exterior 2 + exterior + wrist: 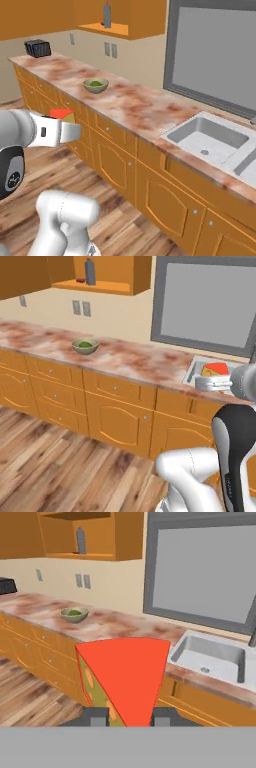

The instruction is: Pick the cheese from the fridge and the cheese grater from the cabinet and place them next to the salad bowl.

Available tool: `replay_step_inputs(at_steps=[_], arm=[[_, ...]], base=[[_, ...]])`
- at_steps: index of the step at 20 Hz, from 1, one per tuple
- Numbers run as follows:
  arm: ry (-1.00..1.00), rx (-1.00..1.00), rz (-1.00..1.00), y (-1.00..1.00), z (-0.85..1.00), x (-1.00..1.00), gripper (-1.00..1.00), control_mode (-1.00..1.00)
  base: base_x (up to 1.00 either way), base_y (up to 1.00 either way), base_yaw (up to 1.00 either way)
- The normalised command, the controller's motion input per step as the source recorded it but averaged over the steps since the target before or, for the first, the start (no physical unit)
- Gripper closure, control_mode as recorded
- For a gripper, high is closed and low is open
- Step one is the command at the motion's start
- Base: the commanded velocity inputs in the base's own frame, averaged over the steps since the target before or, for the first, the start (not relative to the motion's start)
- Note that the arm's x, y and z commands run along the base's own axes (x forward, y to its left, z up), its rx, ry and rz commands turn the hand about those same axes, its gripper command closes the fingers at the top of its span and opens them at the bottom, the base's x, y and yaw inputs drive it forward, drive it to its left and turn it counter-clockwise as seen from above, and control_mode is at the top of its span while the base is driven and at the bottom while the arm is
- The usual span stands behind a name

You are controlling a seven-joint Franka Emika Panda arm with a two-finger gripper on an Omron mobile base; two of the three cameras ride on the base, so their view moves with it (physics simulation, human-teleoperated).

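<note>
My gripper [131, 717] is shut on the cheese [125, 672], a yellow-orange wedge whose broad red face fills the lower middle of the hand view. The base views show the cheese [215, 369] [62, 116] sticking out of the gripper [207, 384] [67, 131], held in the air in front of the counter. The salad bowl [85, 346] [95, 85] [74, 614] with green leaves stands on the marbled counter, well away from the gripper. The grey cheese grater [90, 272] [107, 16] [80, 540] stands upright on the shelf of the open orange cabinet [107, 287]. The fridge is out of view.
A steel sink [210, 137] [212, 654] is set in the counter [130, 358] under a large grey window [207, 301]. A dark toaster [38, 48] sits at the counter's far left end. Orange drawer cabinets [115, 406] run below; wooden floor lies in front.
</note>
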Motion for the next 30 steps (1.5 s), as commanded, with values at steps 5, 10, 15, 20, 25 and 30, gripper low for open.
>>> replay_step_inputs(at_steps=[5, 10, 15, 20, 25, 30], arm=[[0.00, 0.00, 0.00, 0.00, 0.00, 0.00, 1.00, 1.00], [0.00, 0.00, 0.00, 0.00, 0.00, 0.00, 1.00, 1.00], [0.00, 0.00, 0.00, 0.00, 0.00, 0.00, 1.00, 1.00], [0.00, 0.00, 0.00, 0.00, 0.00, 0.00, 1.00, 1.00], [0.00, 0.00, 0.00, 0.00, 0.00, 0.00, 1.00, 1.00], [0.00, 0.00, 0.00, 0.00, 0.00, 0.00, 1.00, 1.00]], base=[[0.94, 0.33, 0.00], [1.00, 0.11, -0.01], [1.00, 0.57, -0.11], [1.00, 0.35, -0.18], [1.00, 0.44, -0.22], [0.87, 0.42, -0.25]])
